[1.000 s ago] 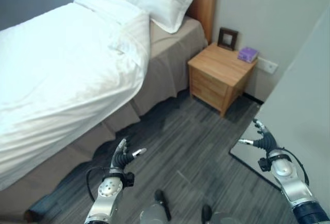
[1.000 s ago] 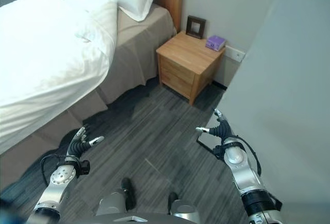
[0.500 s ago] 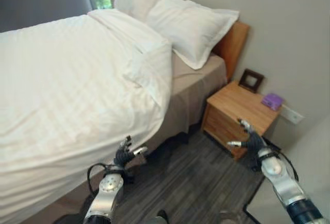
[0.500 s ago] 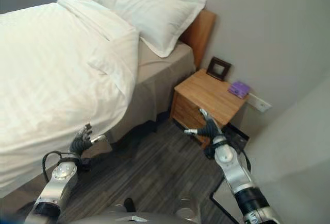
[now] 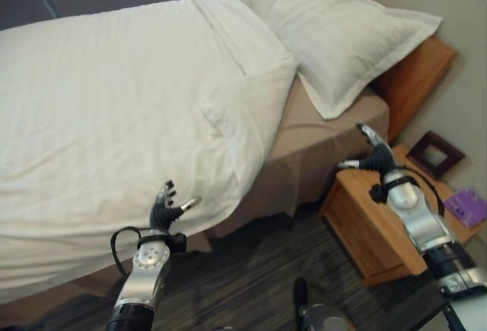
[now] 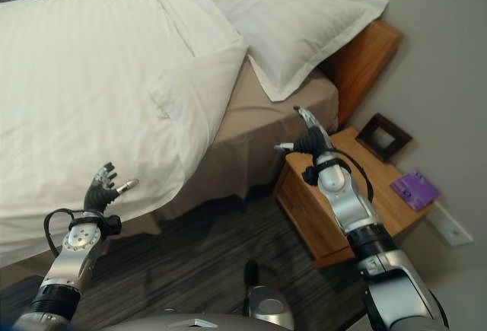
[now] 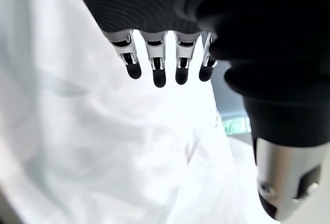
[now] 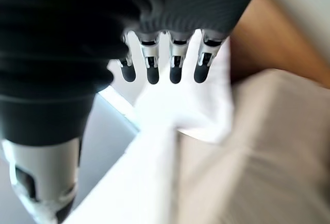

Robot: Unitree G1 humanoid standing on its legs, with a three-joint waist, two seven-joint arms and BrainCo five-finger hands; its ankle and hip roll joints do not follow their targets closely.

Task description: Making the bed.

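Observation:
A white duvet [image 5: 114, 95] covers most of the bed, its near corner folded back on itself [image 5: 251, 110] beside bare beige sheet [image 5: 312, 133]. Two white pillows [image 5: 342, 27] lean on the wooden headboard [image 5: 415, 72]. My left hand [image 5: 163, 213] hangs open just in front of the duvet's hanging edge, holding nothing; its fingers [image 7: 154, 64] face white cloth. My right hand [image 5: 373, 160] is open in the air over the gap between bed and nightstand, level with the mattress corner, its fingers [image 8: 172, 62] pointing at the pillow [image 8: 196, 105].
A wooden nightstand [image 5: 380, 224] stands against the bed's head end, carrying a dark picture frame [image 5: 435, 154] and a purple box [image 5: 468, 207]. Dark wood-pattern floor [image 5: 251, 278] lies along the bedside. A grey wall [image 6: 449, 57] runs behind the nightstand.
The camera has swung closer to the bed and toward its head end. Both hands have come nearer the bed: the left up to the duvet edge, the right up over the nightstand's edge. Both stay open.

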